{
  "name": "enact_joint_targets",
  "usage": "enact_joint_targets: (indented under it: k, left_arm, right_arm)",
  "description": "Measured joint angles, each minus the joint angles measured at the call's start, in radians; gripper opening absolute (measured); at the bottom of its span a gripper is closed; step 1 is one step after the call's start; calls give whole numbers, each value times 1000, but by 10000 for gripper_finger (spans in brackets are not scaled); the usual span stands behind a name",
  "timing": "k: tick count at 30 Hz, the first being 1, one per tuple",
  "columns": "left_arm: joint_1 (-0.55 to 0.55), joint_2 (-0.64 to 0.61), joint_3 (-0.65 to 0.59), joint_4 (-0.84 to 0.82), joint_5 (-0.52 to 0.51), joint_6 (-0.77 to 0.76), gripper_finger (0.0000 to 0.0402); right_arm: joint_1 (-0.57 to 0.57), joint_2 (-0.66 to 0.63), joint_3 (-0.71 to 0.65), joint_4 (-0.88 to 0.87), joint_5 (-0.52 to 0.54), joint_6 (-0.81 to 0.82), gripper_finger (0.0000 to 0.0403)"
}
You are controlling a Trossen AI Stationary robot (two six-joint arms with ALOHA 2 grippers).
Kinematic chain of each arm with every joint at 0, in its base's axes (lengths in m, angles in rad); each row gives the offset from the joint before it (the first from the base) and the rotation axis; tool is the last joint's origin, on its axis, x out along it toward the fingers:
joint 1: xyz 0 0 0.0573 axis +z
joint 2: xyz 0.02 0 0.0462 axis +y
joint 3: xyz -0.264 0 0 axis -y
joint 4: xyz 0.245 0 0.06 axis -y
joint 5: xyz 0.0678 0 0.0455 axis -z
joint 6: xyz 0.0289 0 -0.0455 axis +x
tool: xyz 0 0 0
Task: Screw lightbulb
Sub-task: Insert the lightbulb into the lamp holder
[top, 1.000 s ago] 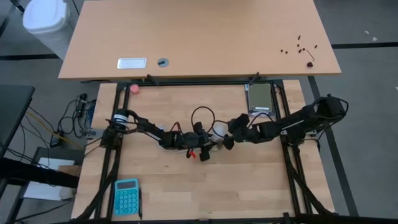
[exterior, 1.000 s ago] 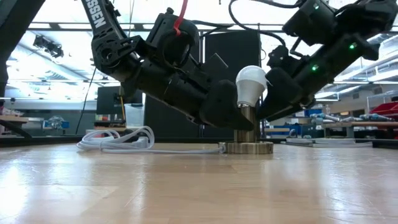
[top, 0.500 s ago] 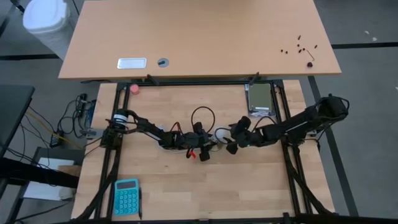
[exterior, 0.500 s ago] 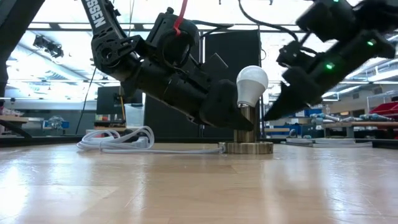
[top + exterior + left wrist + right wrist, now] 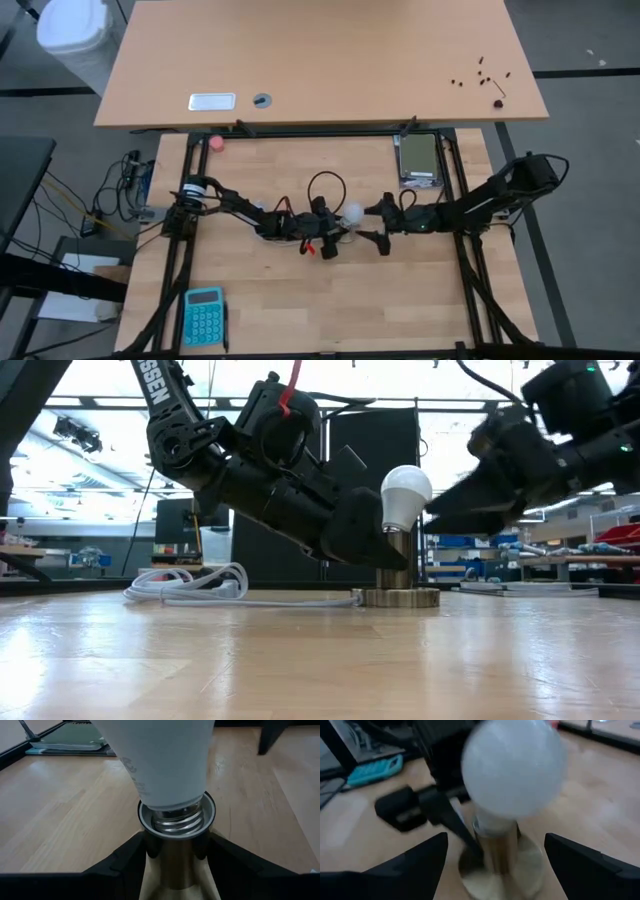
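The white frosted lightbulb (image 5: 405, 495) stands with its screw base in the brass socket (image 5: 398, 560), whose round foot (image 5: 400, 597) rests on the table. It also shows in the high view (image 5: 352, 213) and in both wrist views (image 5: 160, 760) (image 5: 515, 767). My left gripper (image 5: 380, 550) (image 5: 340, 230) is shut on the socket below the bulb. My right gripper (image 5: 379, 227) (image 5: 496, 840) stands open a little to the right of the bulb, with its fingers wide apart and touching nothing. My left gripper pinches the socket's upright metal column (image 5: 175, 865) between its two fingers (image 5: 127, 862), just below the rim that holds the bulb's thread. The fingers come from the table's left, slanting slightly down. The socket stands upright on its foot on the table.
The socket's white cord (image 5: 190, 585) lies coiled on the table behind my left arm. A teal calculator (image 5: 203, 313) lies at the near left, a pink ball (image 5: 216, 142) at the far left and a grey flat device (image 5: 418, 160) at the far right.
My right gripper has drawn back from the bulb toward the table's right edge and risen a little. Its fingers have tipped from a steep downward slant to nearly level, and they have stayed open. The bulb, the socket and my left gripper have kept still.
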Motion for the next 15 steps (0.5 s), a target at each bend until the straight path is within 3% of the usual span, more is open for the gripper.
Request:
enact_joint_targets:
  k: [8, 15]
  left_arm:
    - [0, 0, 0, 5, 0, -1, 198]
    - [0, 0, 0, 5, 1, -16, 198]
  right_arm:
    - [-3, 119, 96, -15, 0, -50, 345]
    - [7, 139, 133, -15, 23, -79, 345]
